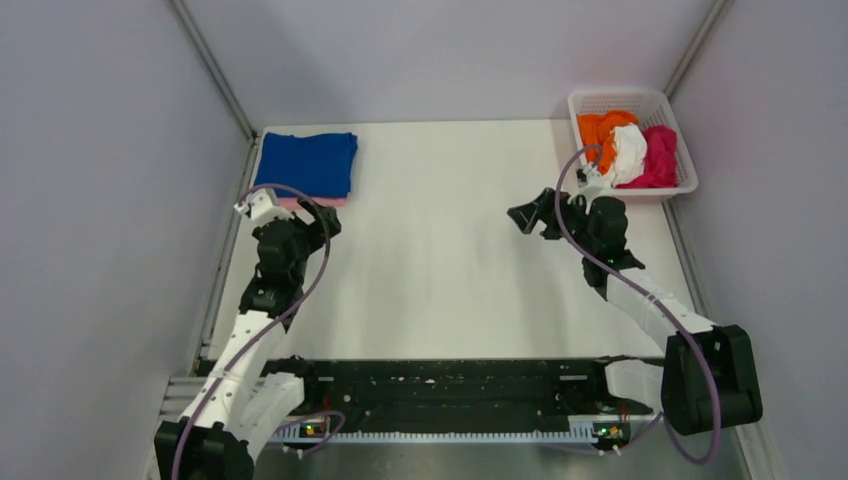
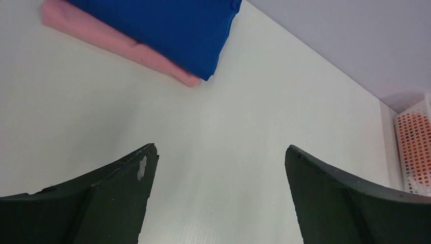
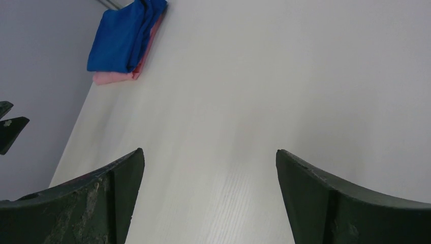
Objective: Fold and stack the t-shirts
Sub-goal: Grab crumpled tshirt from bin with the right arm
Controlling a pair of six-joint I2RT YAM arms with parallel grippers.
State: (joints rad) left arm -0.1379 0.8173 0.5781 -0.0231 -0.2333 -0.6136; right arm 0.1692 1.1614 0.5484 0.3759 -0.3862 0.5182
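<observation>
A folded royal blue t-shirt (image 1: 307, 165) lies on a folded pale pink t-shirt (image 1: 312, 201) at the far left corner of the table. Both show in the left wrist view, blue (image 2: 167, 25) over pink (image 2: 112, 38), and in the right wrist view, blue (image 3: 124, 35) over pink (image 3: 109, 78). Crumpled orange (image 1: 600, 128), white (image 1: 629, 150) and magenta (image 1: 659, 155) t-shirts lie in the basket. My left gripper (image 1: 325, 215) (image 2: 221, 150) is open and empty, just in front of the stack. My right gripper (image 1: 528, 215) (image 3: 209, 151) is open and empty over the bare table, left of the basket.
The white lattice basket (image 1: 630, 98) stands at the far right corner and shows at the right edge of the left wrist view (image 2: 414, 147). Grey walls close in both sides and the back. A fingertip of the left gripper shows at the left edge of the right wrist view (image 3: 10, 129).
</observation>
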